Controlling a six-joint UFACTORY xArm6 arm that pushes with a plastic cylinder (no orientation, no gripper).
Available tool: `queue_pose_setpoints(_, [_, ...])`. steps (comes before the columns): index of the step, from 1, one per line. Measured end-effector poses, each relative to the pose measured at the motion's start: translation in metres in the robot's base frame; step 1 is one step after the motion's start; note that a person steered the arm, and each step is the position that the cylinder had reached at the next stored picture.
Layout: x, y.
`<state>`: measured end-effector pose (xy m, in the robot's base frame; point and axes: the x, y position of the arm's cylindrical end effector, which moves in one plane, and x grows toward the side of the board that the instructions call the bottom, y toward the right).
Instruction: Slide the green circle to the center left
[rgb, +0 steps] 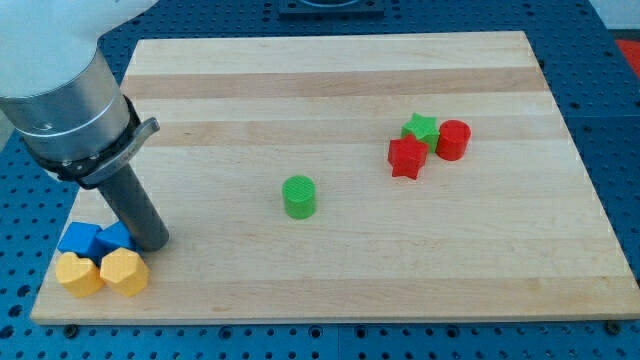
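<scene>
The green circle (299, 196) is a short green cylinder standing near the middle of the wooden board (340, 90), slightly to the view's left of centre. My tip (152, 243) rests on the board at the view's lower left, well to the left of the green circle and a little below it. The tip stands right beside a blue block (116, 238), touching or nearly touching it.
Two blue blocks (80, 240) and two yellow blocks (124, 272), (78, 273) cluster at the board's lower left corner. A red star (406, 158), a green star (421, 128) and a red cylinder (453, 140) huddle at the view's right.
</scene>
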<state>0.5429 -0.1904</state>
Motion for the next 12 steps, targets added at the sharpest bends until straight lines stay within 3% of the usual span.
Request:
queue_pose_setpoints(3, [-0.006,0.226])
queue_pose_setpoints(5, [-0.050,0.221])
queue_pose_setpoints(8, [-0.056,0.106])
queue_pose_setpoints(9, [-0.056,0.094])
queue_pose_setpoints(11, [-0.047,0.161])
queue_pose_setpoints(12, [-0.031,0.167])
